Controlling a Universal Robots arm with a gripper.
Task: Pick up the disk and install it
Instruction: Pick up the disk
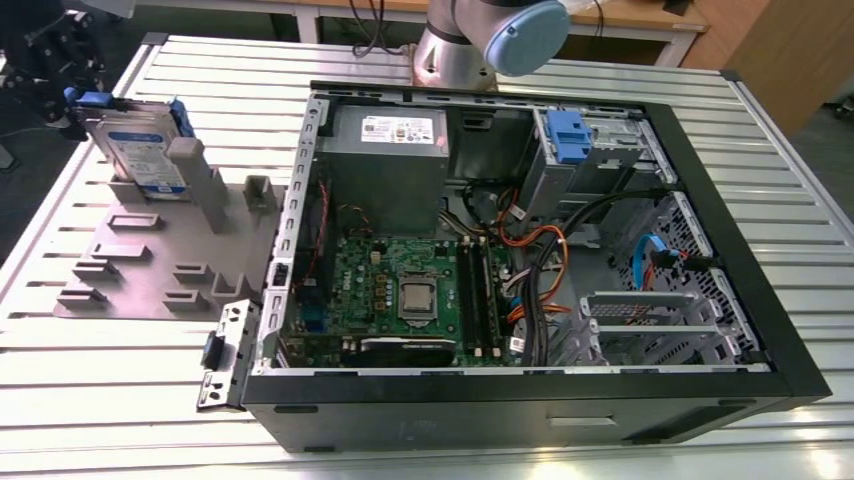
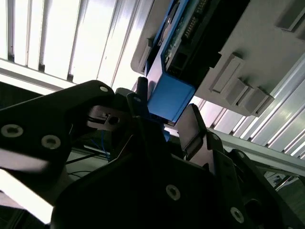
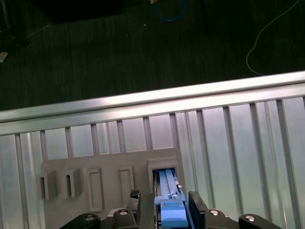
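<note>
The disk [image 1: 138, 152] stands on edge in the grey slotted holder [image 1: 147, 255] at the exterior view's left, silver with a white-and-blue label and a blue carrier frame. My gripper [image 3: 164, 210] is at its upper end. In both wrist views the blue end handle [image 2: 167, 98] lies between my two black fingers [image 2: 191, 125], one on each side. A narrow gap shows beside the handle, so the gripper is open around it. The disk rests in the holder's slot [image 3: 164, 167]. The open computer case [image 1: 534, 250] lies to the right on the table.
Inside the case, a second blue-tabbed drive [image 1: 569, 138] sits in its grey cage at the far right corner. Orange and black cables [image 1: 547, 270] run over the motherboard [image 1: 400, 290]. The slatted metal table [image 1: 120, 400] ends just left of the holder, with dark floor [image 3: 143, 47] beyond.
</note>
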